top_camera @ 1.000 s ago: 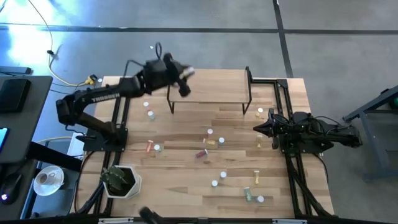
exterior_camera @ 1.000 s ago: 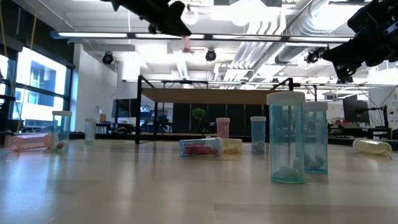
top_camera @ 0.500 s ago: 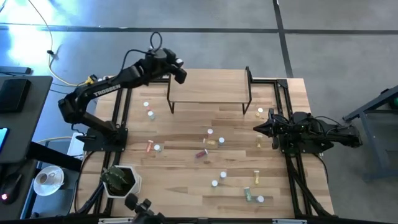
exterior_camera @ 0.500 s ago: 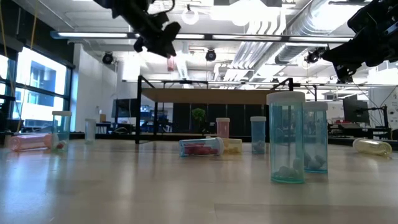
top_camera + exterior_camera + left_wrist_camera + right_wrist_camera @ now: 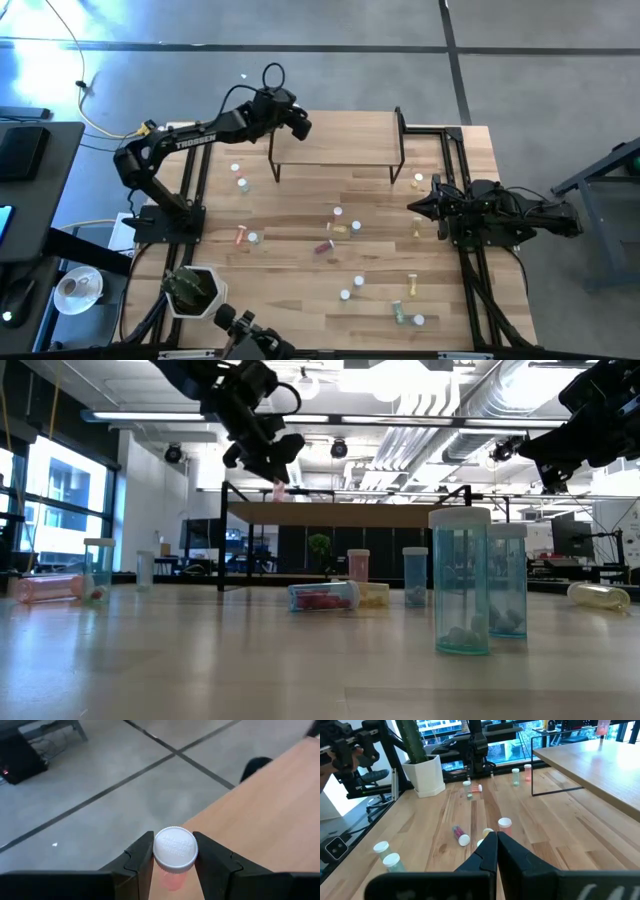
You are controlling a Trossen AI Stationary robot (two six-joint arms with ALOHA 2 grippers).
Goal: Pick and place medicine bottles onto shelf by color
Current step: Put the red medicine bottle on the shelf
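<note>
Since 1 second ago the left arm has swung its wrist from above the shelf's point(image 5: 335, 135) left front leg back toward the shelf's left rear corner, and it has come lower toward the board. The left gripper point(image 5: 297, 121) is clamped on 1 pink bottle point(image 5: 174, 851), its 2 fingers point(image 5: 141, 856) pressing the white cap from either side; the pink body hangs below the cap, so the bottle's long axis runs roughly upright. In the low view the bottle point(image 5: 277, 490) hangs just above the shelf's point(image 5: 330, 514) left end, not yet touching it. The move ahead, as I judge it, is a short descent onto that corner. From the left wrist view the board's edge runs close beside the bottle with bare floor beyond, so the margin at the shelf's left rear edge looks slim, while the rest of the shelf top offers open room toward its right end. The right gripper point(image 5: 418, 206) waits with fingers pressed together and nothing between them, near the shelf's right front leg, well apart from the bottle; the left arm is plainly the nearer 1.
</note>
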